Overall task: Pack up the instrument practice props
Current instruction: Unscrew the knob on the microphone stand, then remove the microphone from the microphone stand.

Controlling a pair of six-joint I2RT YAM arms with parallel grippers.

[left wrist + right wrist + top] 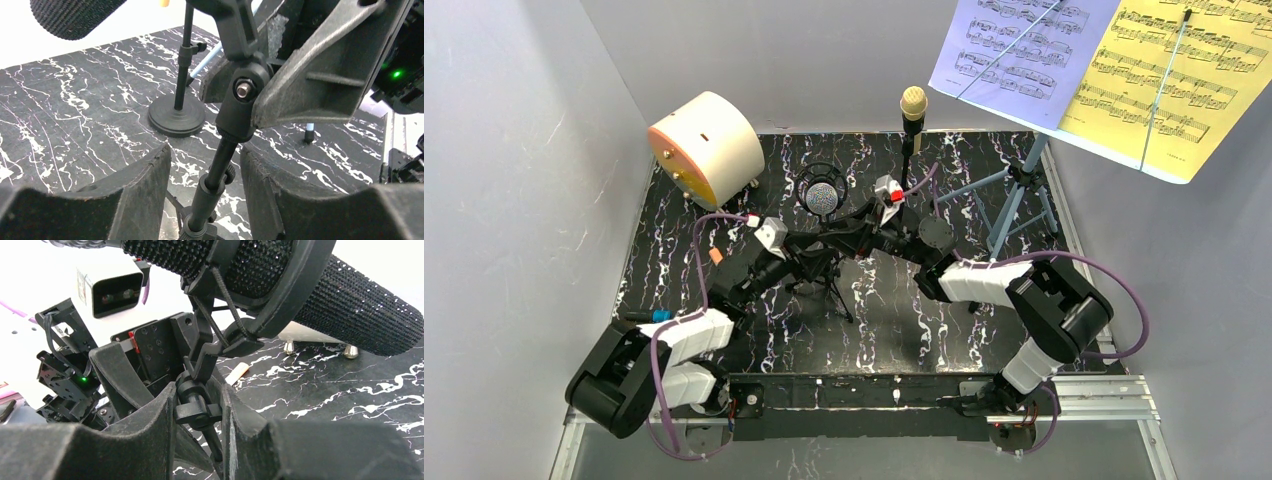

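At the middle of the black marbled counter (894, 335), seen from above, both arms reach in to the silver mic (821, 198) on its tripod pole (210, 187). Only this top view takes in the whole set. The cream mic (913, 102) stands upright behind on the round-base pole (176, 116). The blue rack (1016, 195) stands at the back right and carries the lavender sheet (1014, 45) beside the yellow sheet (1174, 80). A cream cylinder (709, 150) with an orange face lies at the back left. From above, the arms hide how either hand meets the pole. The left wrist view shows that hand close up. The left hand (204, 152) straddles the pole low down with its fingers parted. Marbled counter shows in the gap on each side of the pole, so the hand is open and grips nothing. This view also shows the round base sitting flat on the counter, well behind the pole. One finger of the other hand lies against the pole's upper joint. The right wrist view shows the right hand (197, 392) higher up, just under the mic's mount. Its two fingers press in on the pole's knobbed collar from both sides, gripping it. The sparkly black mic body slants across the top of that view, and the left hand shows behind the pole.
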